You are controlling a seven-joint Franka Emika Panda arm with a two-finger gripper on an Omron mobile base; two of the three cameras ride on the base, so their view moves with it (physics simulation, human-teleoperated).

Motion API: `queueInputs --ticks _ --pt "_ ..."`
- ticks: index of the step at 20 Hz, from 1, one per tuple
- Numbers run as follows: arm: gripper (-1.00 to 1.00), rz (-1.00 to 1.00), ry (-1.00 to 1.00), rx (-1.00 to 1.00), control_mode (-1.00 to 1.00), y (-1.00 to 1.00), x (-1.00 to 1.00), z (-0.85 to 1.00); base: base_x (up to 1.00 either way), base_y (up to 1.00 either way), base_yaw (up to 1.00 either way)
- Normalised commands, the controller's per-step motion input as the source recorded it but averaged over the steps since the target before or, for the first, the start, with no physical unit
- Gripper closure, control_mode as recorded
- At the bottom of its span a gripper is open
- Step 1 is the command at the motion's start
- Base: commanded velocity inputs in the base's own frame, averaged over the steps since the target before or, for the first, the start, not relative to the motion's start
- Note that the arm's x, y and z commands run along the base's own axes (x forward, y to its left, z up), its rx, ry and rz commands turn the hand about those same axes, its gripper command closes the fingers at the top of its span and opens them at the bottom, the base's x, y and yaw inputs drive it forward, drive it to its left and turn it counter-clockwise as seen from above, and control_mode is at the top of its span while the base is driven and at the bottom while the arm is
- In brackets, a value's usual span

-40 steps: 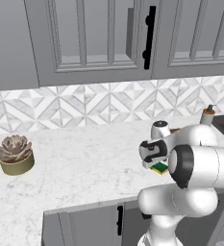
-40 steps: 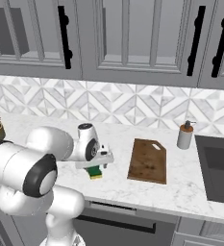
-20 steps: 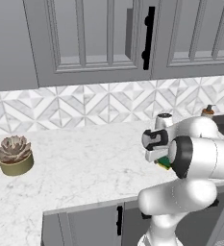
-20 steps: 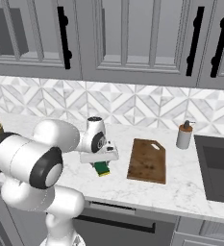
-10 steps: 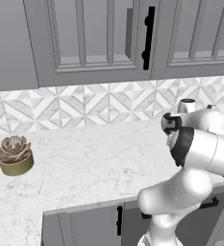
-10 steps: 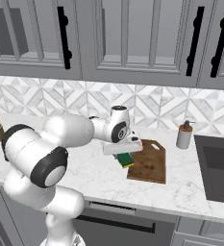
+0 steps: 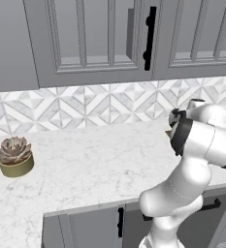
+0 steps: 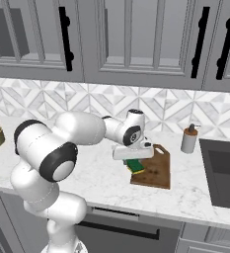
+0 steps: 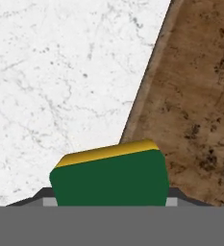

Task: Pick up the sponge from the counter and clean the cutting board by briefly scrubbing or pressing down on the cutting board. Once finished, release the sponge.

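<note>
Arm: white, dark-jointed, rising from the base, elbow bent, forearm reaching forward and to its right, low over the tabletop [image 8: 96, 183]. Wrist: turned downward, hand level. Pincer [image 8: 134, 163]: pointing down, jaws closed on the sponge [image 8: 135, 166], fingertips mostly hidden behind the block in the hand view.

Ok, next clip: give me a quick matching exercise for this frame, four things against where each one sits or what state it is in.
Things:
1. sponge
2. cutting board
3. potted succulent
4. soap dispenser

Places or states:
A. far left of the counter
B. beside the sink, near the backsplash
C. held in the gripper, at the board's left edge
D. lying flat on the counter, right of the gripper

Pairs: 1-C, 2-D, 3-A, 4-B
</note>
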Motion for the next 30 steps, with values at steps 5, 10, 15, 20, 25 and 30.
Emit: queueInputs --ticks 5,10,15,20,25,30 --pt "1.0 -0.02 -0.03 0.01 -1.0 0.0 0.0 -0.48 0.0 0.0 0.0" --pt "1.0 -0.03 0.0 0.02 -1.0 -0.11 0.18 -0.34 0.0 0.0 0.0" --pt "1.0 0.0 0.0 0.0 -1.0 -0.17 0.26 -0.2 0.0 0.0 0.0" --pt "1.0 0.0 0.0 0.0 -1.0 -0.15 0.38 -0.15 0.0 0.0 0.0" --pt "1.0 0.0 0.0 0.01 -1.0 -0.03 0.69 -0.06 0.0 0.0 0.0" --pt "1.0 0.0 0.0 0.08 -1.0 0.0 0.86 0.0 0.0 0.0 0.0"
